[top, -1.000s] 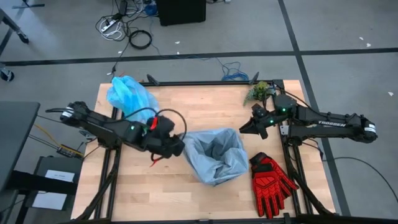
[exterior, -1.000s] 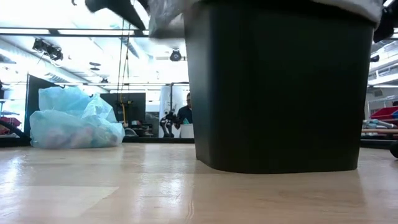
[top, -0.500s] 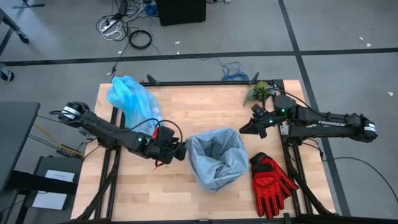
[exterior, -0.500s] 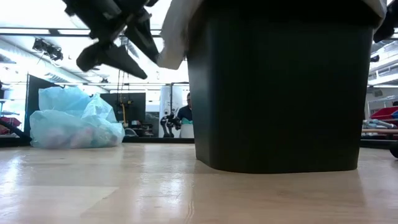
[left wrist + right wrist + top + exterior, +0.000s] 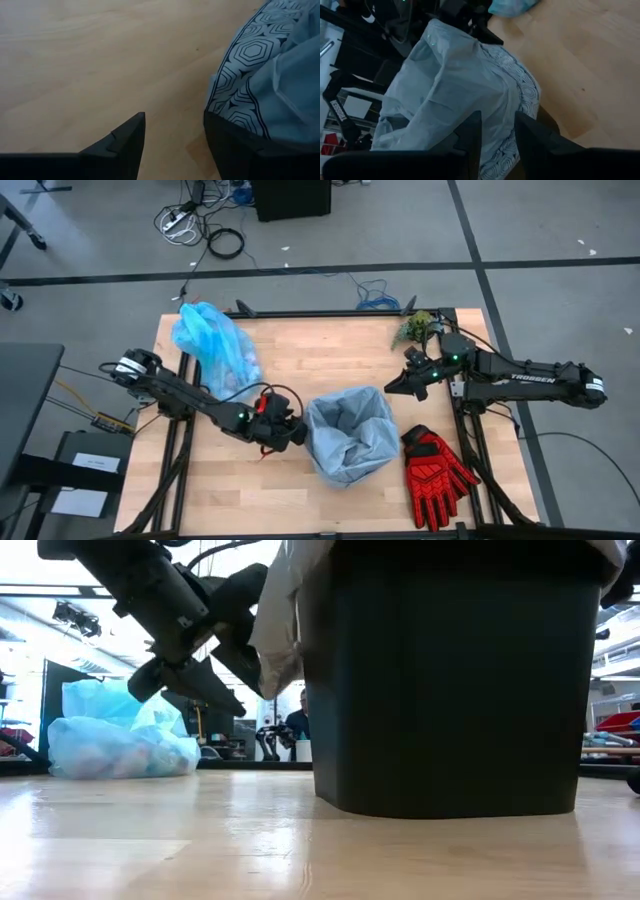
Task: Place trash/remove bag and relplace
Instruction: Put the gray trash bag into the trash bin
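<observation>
Left gripper (image 5: 292,436), fingers parted and empty, sits beside the bin (image 5: 450,680), probably to tug its grey liner (image 5: 350,430) down. Right gripper (image 5: 392,387), narrowly open, waits beyond the bin. The blue bag (image 5: 212,340) rests further out on the counter (image 5: 320,350).

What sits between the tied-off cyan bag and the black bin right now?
In the high view, only the left arm's forearm and the left gripper cross that stretch between the cyan bag and the bin; otherwise bare wood tabletop.
</observation>
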